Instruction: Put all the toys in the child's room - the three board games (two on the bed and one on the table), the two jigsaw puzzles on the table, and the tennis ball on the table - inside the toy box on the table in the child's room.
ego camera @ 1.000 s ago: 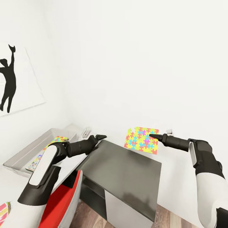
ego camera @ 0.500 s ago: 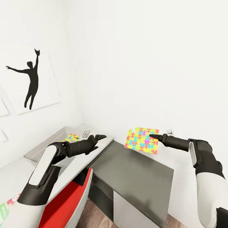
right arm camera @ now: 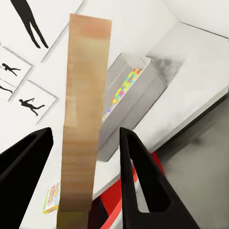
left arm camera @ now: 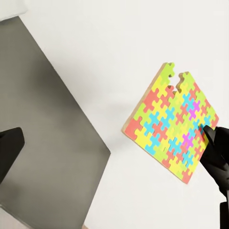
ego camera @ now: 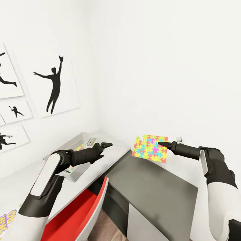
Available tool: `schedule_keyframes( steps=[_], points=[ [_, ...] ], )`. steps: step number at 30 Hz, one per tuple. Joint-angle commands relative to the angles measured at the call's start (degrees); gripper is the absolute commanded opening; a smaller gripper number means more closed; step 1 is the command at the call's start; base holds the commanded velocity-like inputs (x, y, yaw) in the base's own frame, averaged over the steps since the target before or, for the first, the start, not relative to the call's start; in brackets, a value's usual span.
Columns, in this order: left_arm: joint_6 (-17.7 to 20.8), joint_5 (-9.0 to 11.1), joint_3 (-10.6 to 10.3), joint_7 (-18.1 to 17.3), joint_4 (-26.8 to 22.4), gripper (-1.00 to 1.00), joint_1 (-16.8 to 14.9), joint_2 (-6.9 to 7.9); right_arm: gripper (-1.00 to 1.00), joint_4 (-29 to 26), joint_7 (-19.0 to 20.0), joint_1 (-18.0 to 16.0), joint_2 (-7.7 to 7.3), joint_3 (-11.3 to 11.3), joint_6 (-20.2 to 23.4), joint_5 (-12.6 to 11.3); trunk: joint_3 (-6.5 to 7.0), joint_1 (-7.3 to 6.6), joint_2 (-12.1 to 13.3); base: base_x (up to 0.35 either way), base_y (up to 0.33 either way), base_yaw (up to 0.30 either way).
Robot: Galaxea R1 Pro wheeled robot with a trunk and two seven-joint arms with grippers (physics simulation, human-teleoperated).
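Above dark cabinet (ego camera: 157, 187), your right pincer (ego camera: 160, 144) clamped on puzzle (ego camera: 149, 148) edge, slab upright. Left pincer (ego camera: 107, 145) empty, fingers apart. Toy box (ego camera: 72, 146) on tabletop (ego camera: 110, 154) nearby: carry puzzle over tray, tilt flat, release low.

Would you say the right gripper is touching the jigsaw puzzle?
Touching. In the head view the right gripper tip overlaps the jigsaw puzzle, which hangs above the cabinet; the left wrist view shows a finger pressed on its face.
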Motion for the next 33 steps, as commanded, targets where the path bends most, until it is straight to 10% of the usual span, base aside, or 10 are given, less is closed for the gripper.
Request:
schedule_keyframes(
  steps=[1, 13, 22, 33],
  points=[
    [-0.07, 0.57, -0.09, 0.60, -0.04, 1.00, -0.08, 0.01, -1.00, -0.05, 0.55, -0.09, 0.02, -0.15, 0.39, 0.54, -0.08, 0.04, -0.13, 0.000, 0.000, 0.239],
    [-0.13, 0.54, 0.71, 0.18, -0.10, 1.00, 1.09, 0.34, -1.00, 1.03, -0.92, -1.01, -0.10, -0.15, 0.39, 0.72, 0.58, 0.04, -0.13, 0.000, 0.000, 0.244],
    [0.11, 0.58, 6.90, -0.74, -0.10, 1.00, 4.47, 2.01, -1.00, 3.55, -7.20, -7.47, -0.24, 0.64, 2.89, 0.62, 0.98, 0.04, -0.13, 0.000, 0.000, 0.261],
    [0.27, 0.59, 29.49, -5.89, -0.10, 1.00, 20.19, 5.28, -1.00, 17.93, -10.26, -18.64, -0.73, 7.33, 3.09, 0.49, 1.41, 0.04, -0.13, 0.000, 0.000, 0.267]
  ],
)
